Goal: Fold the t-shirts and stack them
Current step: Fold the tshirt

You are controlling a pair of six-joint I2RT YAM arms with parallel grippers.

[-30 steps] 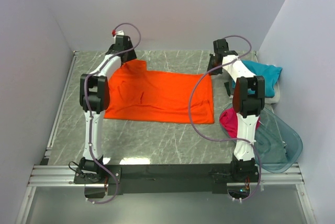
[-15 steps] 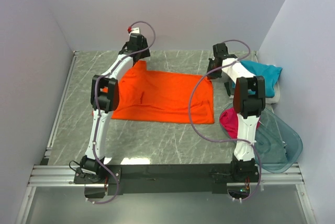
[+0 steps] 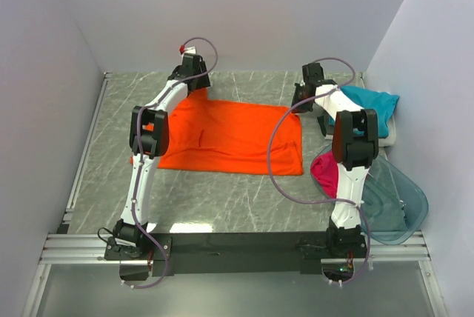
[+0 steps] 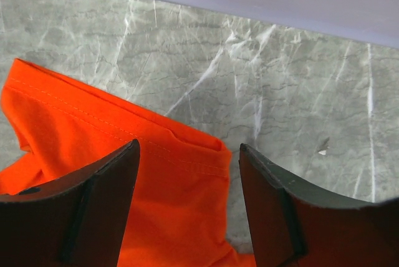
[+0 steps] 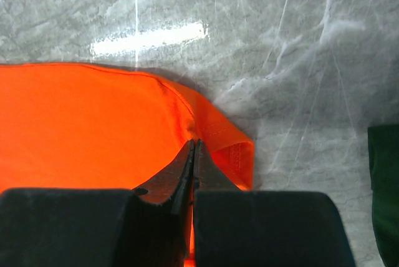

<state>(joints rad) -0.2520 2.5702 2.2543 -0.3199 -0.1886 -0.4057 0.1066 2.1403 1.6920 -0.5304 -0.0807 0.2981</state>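
Observation:
A bright orange t-shirt (image 3: 229, 135) lies spread on the grey marble table. My left gripper (image 3: 194, 84) is open and hangs over the shirt's far left corner; in the left wrist view its jaws (image 4: 187, 148) straddle a hemmed edge of the orange t-shirt (image 4: 143, 173) without touching it. My right gripper (image 3: 300, 104) is shut on the shirt's far right corner; the right wrist view shows the gripper (image 5: 193, 143) pinching the orange t-shirt (image 5: 81, 123). A teal t-shirt (image 3: 366, 102) lies on a pale whitish one (image 3: 389, 137) at the far right. A magenta-pink t-shirt (image 3: 324, 171) lies by the right arm.
A clear bluish plastic tub (image 3: 392, 198) lies at the near right, next to the magenta shirt. Walls close the table at the back and on both sides. The teal shirt's dark edge (image 5: 383, 186) shows at the right of the right wrist view.
My left gripper has moved right along the back edge, but the shirt's far left corner and left edge have stayed where they were. The right gripper has stayed at the far right corner.

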